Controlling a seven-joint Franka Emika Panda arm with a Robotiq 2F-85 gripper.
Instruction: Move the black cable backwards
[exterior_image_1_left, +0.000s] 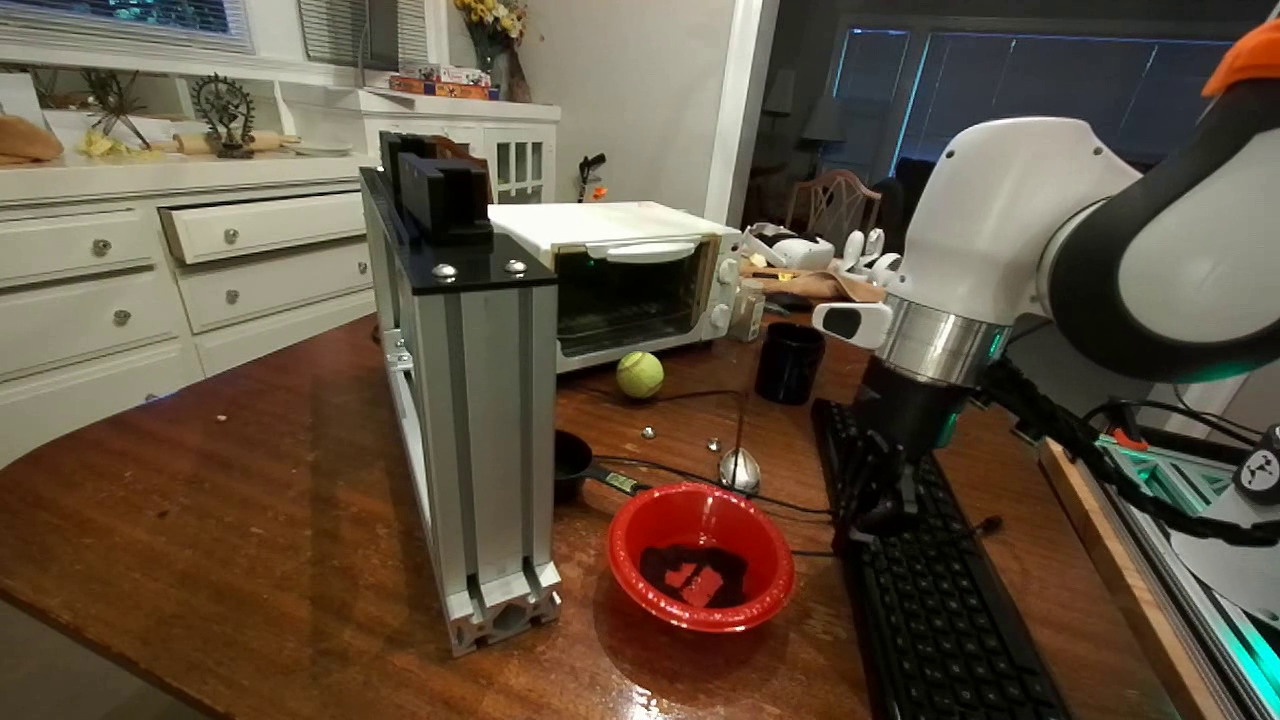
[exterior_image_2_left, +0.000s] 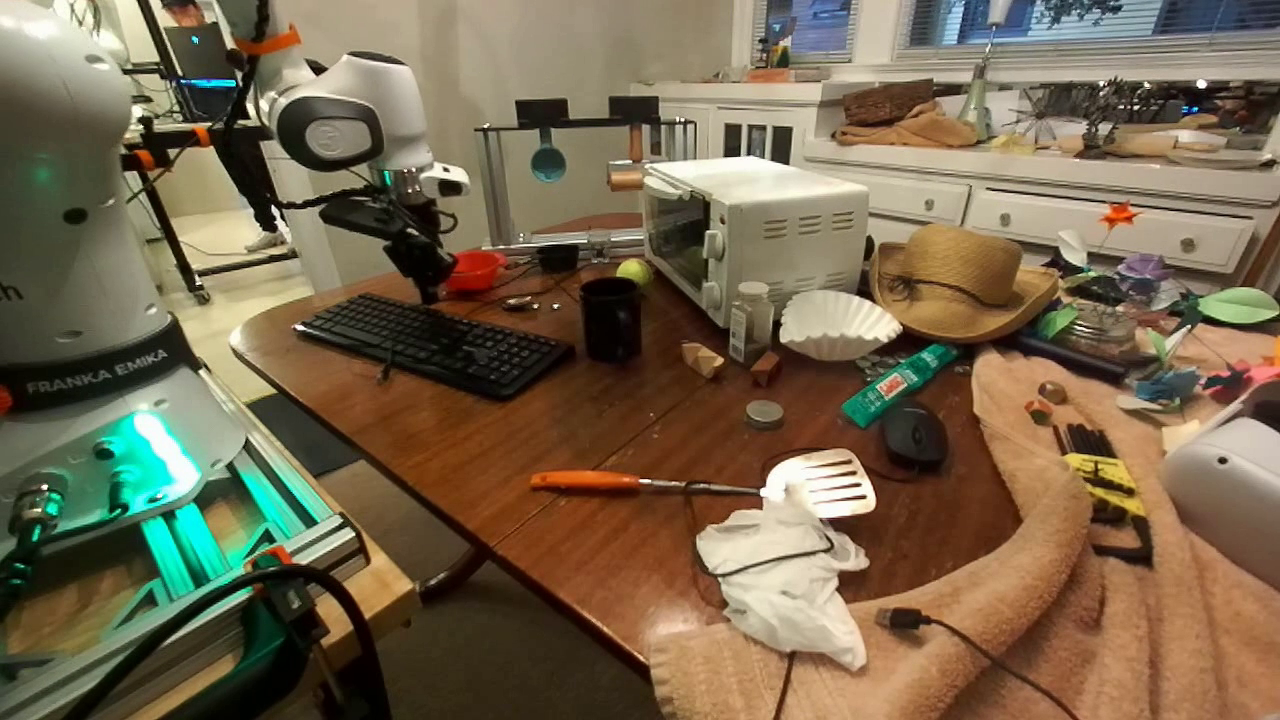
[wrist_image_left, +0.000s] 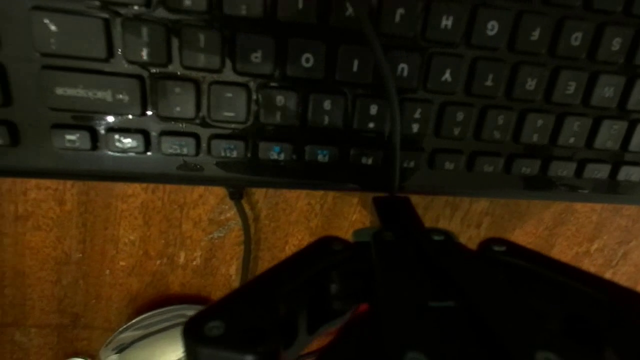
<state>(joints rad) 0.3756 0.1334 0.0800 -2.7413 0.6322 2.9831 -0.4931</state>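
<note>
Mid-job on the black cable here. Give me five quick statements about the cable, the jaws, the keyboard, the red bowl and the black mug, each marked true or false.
1. The black cable passes over the keyboard. True.
2. The jaws are spread wide apart. False: in the wrist view they stand closed where the black cable meets them.
3. The red bowl stands on the table, beside the keyboard. True.
4. The black cable stops on top of the keyboard. False: its tip shows past the edge nearer the robot base.
5. The black mug stands upright. True.
</note>
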